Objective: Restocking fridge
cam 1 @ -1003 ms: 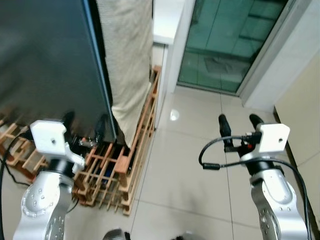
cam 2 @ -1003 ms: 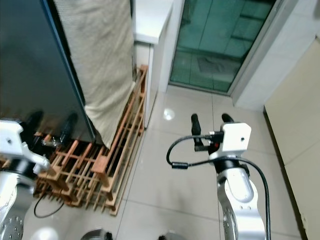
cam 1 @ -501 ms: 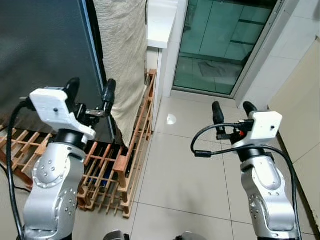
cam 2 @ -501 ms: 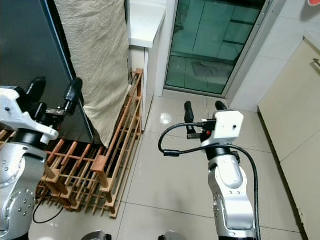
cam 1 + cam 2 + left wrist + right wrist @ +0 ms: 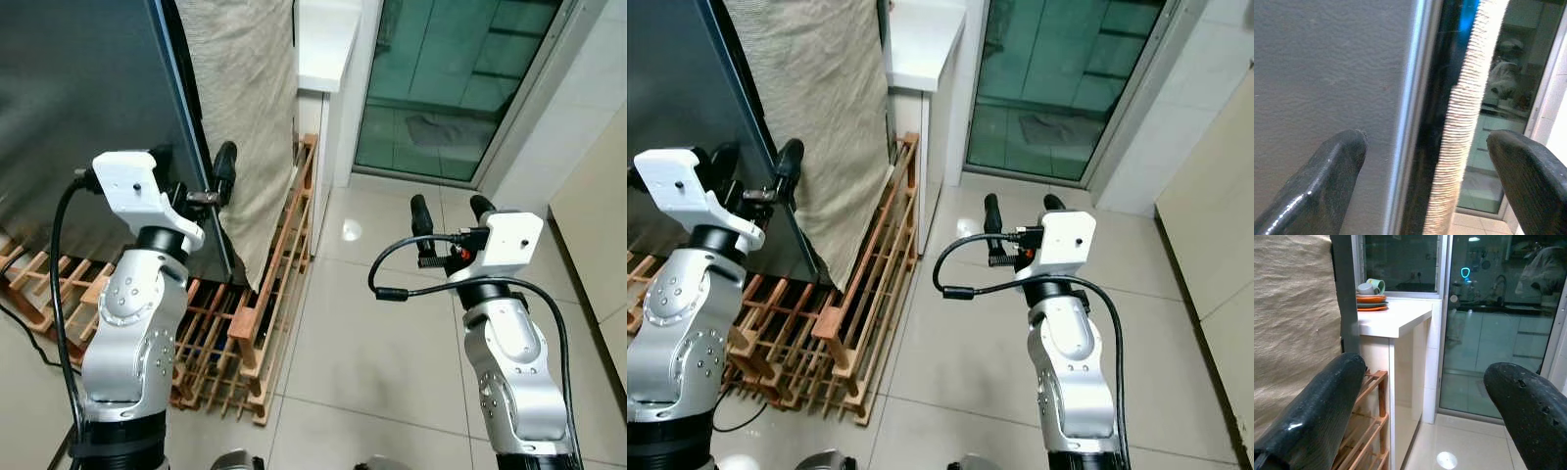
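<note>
1. The room is a tiled kitchen passage: pale glossy floor tiles (image 5: 392,333), a green-tinted glass door (image 5: 460,78) ahead, a white counter (image 5: 926,39) beside it, and a tall dark fridge (image 5: 78,117) on the robot's left.

2. The left gripper (image 5: 191,166) is raised at the fridge's front edge with its jaws spread wide and holding nothing. One finger lies over the dark door face. The other finger (image 5: 225,162) is on the far side of the edge, towards the beige cloth (image 5: 245,108).

3. In the left wrist view the fridge's edge, a bright metal strip (image 5: 1410,117), runs upright between the two fingers (image 5: 1327,181). The grey door face is behind one finger, and the ribbed edge of the cloth hangs nearer the other. Whether either finger touches the door cannot be told.

4. The fridge stands upright, its long axis vertical, and its door looks closed.

5. The right gripper (image 5: 441,208) is held out over the open floor, well apart from the fridge, with jaws wide and empty. It points towards the counter and the glass door.

6. Ahead of the right gripper, in its wrist view, stacked plates (image 5: 1371,302) with a cup (image 5: 1374,285) on top sit on the counter.

7. Beyond the left gripper and lower, a wooden slatted rack (image 5: 260,313) stands on the floor against the base of the fridge, under the hanging cloth.
</note>
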You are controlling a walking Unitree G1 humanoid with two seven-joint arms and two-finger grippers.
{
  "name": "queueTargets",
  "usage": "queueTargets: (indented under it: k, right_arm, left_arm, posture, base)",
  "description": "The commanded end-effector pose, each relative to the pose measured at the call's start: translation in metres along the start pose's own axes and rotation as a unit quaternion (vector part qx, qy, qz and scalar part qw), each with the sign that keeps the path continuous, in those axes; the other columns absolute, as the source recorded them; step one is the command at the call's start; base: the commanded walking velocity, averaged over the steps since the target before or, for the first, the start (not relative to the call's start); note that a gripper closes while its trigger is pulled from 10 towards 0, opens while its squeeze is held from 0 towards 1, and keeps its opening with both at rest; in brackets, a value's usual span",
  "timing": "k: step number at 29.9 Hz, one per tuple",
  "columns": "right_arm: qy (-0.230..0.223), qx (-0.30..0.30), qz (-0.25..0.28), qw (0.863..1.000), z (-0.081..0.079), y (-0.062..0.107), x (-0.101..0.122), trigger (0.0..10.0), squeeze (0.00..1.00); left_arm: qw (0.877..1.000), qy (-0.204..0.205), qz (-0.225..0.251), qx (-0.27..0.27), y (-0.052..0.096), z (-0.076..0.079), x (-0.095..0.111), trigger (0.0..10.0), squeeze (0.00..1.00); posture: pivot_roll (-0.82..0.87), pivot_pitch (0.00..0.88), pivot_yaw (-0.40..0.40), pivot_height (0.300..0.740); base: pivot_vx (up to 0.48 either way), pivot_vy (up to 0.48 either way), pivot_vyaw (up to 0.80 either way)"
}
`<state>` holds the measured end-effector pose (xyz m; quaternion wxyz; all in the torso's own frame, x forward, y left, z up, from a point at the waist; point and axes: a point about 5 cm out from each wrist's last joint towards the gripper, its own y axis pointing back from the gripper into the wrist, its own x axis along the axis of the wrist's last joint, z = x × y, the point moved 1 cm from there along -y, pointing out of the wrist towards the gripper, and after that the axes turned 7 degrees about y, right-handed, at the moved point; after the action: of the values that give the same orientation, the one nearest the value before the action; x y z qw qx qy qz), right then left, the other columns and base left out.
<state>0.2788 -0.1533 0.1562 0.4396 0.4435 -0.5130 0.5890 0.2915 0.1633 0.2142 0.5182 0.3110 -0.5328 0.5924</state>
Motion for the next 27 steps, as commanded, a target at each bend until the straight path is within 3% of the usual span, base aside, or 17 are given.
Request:
queueTargets:
  k: [1, 9, 27]
  right_arm:
    - [0.003, -0.009, -0.005, 1.000, 0.004, 0.001, -0.003, 10.0, 0.00]
    - [0.005, -0.012, -0.009, 1.000, 0.006, 0.003, -0.006, 10.0, 0.00]
    - [0.009, -0.017, -0.003, 1.000, 0.007, 0.000, -0.006, 10.0, 0.00]
  left_arm:
    - [1.000, 0.007, -0.002, -0.010, -0.002, 0.005, 0.000, 10.0, 0.00]
    - [1.000, -0.003, -0.031, -0.006, 0.017, -0.002, -0.004, 10.0, 0.00]
    - [0.999, 0.014, -0.039, -0.010, 0.004, 0.001, -0.016, 10.0, 0.00]
  posture:
    - [-0.07, 0.000, 0.002, 0.711]
    - [-0.05, 0.000, 0.000, 0.711]
    - [-0.06, 0.000, 0.006, 0.711]
  base:
    - [0.000, 0.000, 0.00]
    - [0.000, 0.000, 0.00]
    - [0.000, 0.000, 0.00]
